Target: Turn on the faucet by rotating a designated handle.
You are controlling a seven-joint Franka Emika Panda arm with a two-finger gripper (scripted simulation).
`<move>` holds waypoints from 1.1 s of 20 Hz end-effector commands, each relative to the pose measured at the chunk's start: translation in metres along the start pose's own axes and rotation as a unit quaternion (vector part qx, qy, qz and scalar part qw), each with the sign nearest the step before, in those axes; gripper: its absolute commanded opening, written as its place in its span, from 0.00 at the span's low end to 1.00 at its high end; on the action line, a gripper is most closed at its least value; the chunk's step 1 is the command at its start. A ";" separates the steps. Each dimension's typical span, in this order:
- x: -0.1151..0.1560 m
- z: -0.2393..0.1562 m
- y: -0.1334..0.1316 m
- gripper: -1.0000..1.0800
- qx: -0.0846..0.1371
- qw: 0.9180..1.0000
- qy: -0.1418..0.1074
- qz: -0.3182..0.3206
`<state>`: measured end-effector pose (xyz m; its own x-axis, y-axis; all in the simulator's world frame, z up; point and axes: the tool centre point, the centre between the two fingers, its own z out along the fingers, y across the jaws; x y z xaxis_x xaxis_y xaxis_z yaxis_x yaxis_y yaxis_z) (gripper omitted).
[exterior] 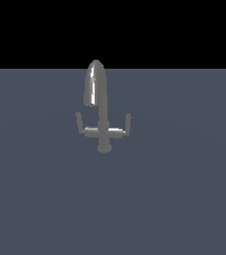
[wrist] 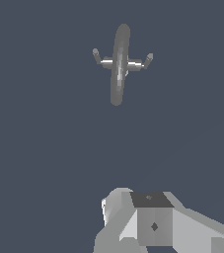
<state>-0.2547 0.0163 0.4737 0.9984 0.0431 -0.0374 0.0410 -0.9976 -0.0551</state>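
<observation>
Hovering well apart from the faucet (exterior: pixel 101 107) — gripper (wrist: pixel 148 225) state perhaps untellable, fingertips hidden.

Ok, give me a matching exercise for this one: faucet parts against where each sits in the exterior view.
Things:
1. handle
2. other lever
3. spout mouth
4. stem base

Places, in the exterior view:
A. below the crossbar
B. crossbar's right end
C. above the crossbar
D. crossbar's left end

Pairs: 1-D, 2-B, 3-C, 4-A.
</observation>
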 end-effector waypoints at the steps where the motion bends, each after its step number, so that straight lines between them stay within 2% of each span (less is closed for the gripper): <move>1: 0.000 0.000 0.000 0.00 0.000 1.000 0.000 0.000; 12: 0.004 0.002 -0.017 0.00 0.009 1.000 -0.008 -0.024; 22: 0.010 0.004 -0.014 0.00 -0.008 0.998 -0.022 -0.060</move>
<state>-0.2468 0.0316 0.4707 0.9870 0.1456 -0.0680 0.1422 -0.9884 -0.0532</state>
